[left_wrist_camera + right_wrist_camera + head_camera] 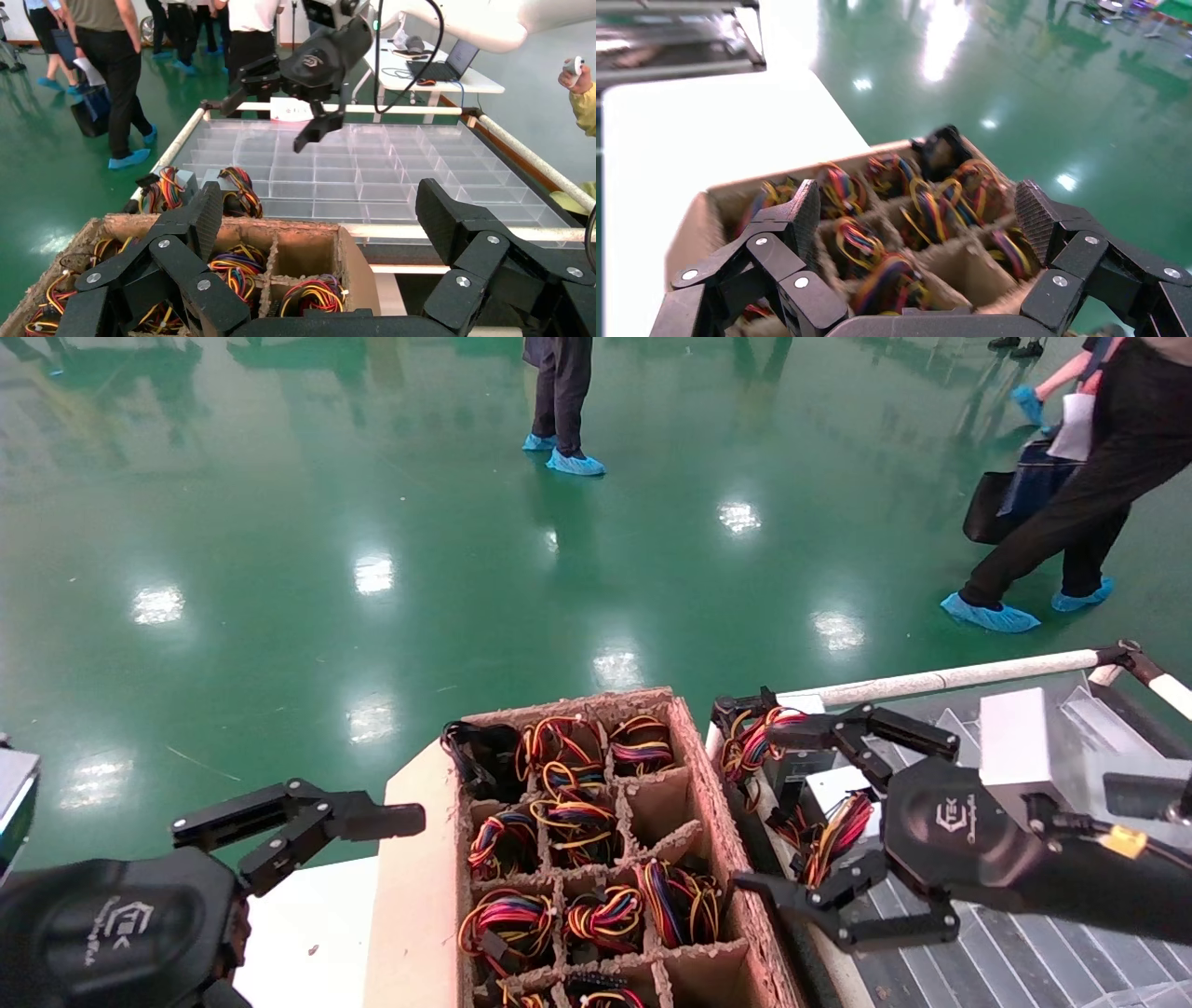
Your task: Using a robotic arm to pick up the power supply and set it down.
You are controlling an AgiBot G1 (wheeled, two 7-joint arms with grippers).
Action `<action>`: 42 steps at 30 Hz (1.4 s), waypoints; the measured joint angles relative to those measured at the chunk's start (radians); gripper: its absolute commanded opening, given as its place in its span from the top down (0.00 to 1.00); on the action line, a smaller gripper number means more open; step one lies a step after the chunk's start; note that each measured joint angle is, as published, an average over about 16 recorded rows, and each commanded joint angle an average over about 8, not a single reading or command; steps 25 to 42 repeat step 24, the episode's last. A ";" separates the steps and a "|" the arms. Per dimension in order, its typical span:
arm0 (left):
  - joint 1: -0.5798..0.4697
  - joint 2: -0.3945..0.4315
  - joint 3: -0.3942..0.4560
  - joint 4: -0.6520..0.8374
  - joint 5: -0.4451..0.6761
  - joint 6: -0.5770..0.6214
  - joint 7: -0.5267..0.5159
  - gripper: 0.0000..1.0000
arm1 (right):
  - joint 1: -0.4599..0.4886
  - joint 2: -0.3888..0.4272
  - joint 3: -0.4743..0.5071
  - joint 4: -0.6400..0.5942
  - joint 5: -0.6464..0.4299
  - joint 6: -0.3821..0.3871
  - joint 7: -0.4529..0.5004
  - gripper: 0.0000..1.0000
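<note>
A: So, where is the right pincer [782, 817] now?

B: It is the black two-finger link-bar pincer on a rounded black housing with a white logo, and behind it is the black rounded forearm [1034, 747] with a small yellow tag. It hangs over the near edge of the clear plastic tray of many compartments [393, 175], just beside the brown cardboard box with dividers [717, 803]. Its fingers stand wide apart and they hold nothing.

A: And the power supply?

B: A small silver-grey metal box [833, 789] with a tied bundle of red, yellow and black wires lies in the tray, between the two open fingers in the head view. I cannot tell if a finger touches it. A second one with the same kind of wires [759, 742] lies just beyond it, near the tray corner.

A: What is in the cardboard box?

B: Its cells hold many more bundles of coloured wires [577, 826]; the metal bodies are hidden.

A: And the left pincer [335, 822]?

B: It is black also, with fingers apart and empty, low at the left of the cardboard box, over the white surface [307, 933].
</note>
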 measured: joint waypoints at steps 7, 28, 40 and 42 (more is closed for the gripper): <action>0.000 0.000 0.000 0.000 0.000 0.000 0.000 0.00 | -0.042 0.003 0.010 0.044 0.080 -0.025 0.044 0.00; 0.000 0.000 0.000 0.000 0.000 0.000 0.000 0.00 | -0.119 0.008 0.029 0.124 0.226 -0.071 0.125 0.00; 0.000 0.000 0.000 0.000 0.000 0.000 0.000 0.00 | -0.119 0.008 0.029 0.124 0.226 -0.071 0.125 0.00; 0.000 0.000 0.000 0.000 0.000 0.000 0.000 0.00 | -0.119 0.008 0.029 0.124 0.226 -0.071 0.125 0.00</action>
